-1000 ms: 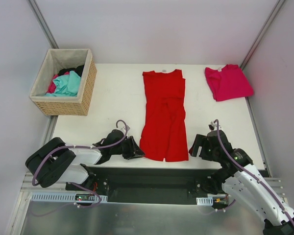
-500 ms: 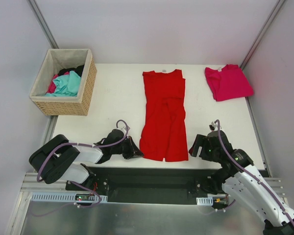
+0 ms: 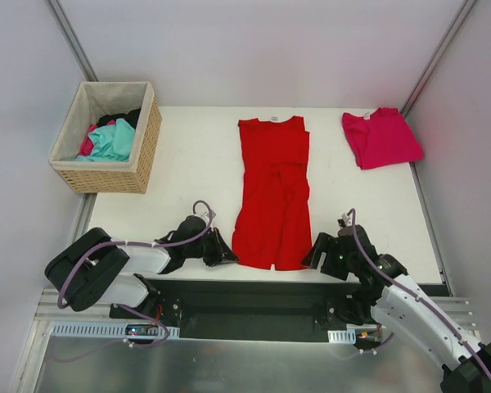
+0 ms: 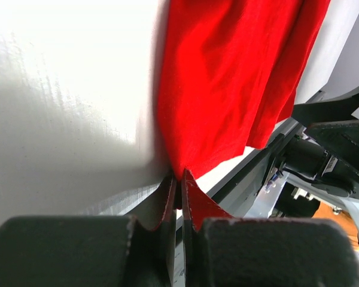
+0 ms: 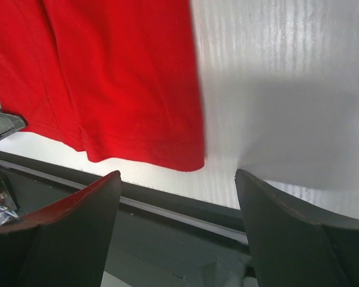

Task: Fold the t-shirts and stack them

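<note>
Red t-shirt point(image 3: 272, 196) lies lengthwise down the middle of the table point(image 3: 196, 172), collar at the far side and hem at the near edge, its sides apparently tucked in so it reads as a long strip with a rumple at mid-length. The magenta t-shirt point(image 3: 380, 137) sits folded at the far right corner, well apart. The main risk, as I judge it, is an uneven lift of the hem. If one corner rises without the other, the strip will twist and the fold toward the collar will land skewed, and the rumple could get pressed into the crease. Because the hem lies right at the table's near lip, a low approach could also catch a finger on the edge rather than sliding under the cloth. The left gripper point(image 3: 226, 255) is clenched on the near-left hem corner. Its wrist view shows the jaws pressed together with only the very tip of the red cloth between them, so that thin bite could slip free under tension. The right gripper point(image 5: 176, 176) is spread wide and holds nothing. The near-right hem corner lies between its fingers but just ahead of the tips, untouched, so closing from here might pinch only the top layer or miss.
</note>
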{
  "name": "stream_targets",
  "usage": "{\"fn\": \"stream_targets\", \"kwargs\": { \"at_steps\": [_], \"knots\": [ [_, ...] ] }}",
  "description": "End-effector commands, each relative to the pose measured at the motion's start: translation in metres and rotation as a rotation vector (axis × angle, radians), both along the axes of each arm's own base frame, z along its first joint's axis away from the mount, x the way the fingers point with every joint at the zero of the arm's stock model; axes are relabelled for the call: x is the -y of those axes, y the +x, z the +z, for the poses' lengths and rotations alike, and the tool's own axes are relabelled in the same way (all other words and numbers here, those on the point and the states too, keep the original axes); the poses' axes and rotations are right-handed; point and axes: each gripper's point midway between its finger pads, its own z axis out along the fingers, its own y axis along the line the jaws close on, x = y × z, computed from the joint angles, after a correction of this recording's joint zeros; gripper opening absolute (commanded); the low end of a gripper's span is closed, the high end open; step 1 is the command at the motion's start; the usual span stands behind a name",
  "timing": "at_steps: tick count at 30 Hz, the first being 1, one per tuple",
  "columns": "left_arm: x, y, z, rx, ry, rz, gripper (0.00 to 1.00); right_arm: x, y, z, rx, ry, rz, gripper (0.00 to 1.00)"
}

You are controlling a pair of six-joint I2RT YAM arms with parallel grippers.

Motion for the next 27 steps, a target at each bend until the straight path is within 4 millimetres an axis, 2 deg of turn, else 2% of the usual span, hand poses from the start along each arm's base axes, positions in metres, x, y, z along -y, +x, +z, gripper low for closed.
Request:
{"fn": "stream_targets", "kwargs": {
  "at_steps": [1, 13, 17, 27],
  "knots": [
    [-0.028, -0.015, -0.03, -0.062, 0.131, 0.01, 0.0, -0.014, 0.005, 0.0, -0.005, 0.071, -0.013, 0.8],
    [-0.03, -0.013, -0.028, -0.057, 0.133, 0.015, 0.0, -0.015, 0.009, -0.003, -0.013, 0.049, -0.018, 0.62],
    [-0.031, -0.014, -0.03, -0.062, 0.135, 0.017, 0.0, -0.016, 0.009, -0.006, -0.019, 0.053, -0.024, 0.51],
    [-0.033, -0.015, -0.03, -0.061, 0.136, 0.021, 0.0, -0.022, 0.011, -0.015, -0.034, 0.051, -0.014, 0.43]
  ]
}}
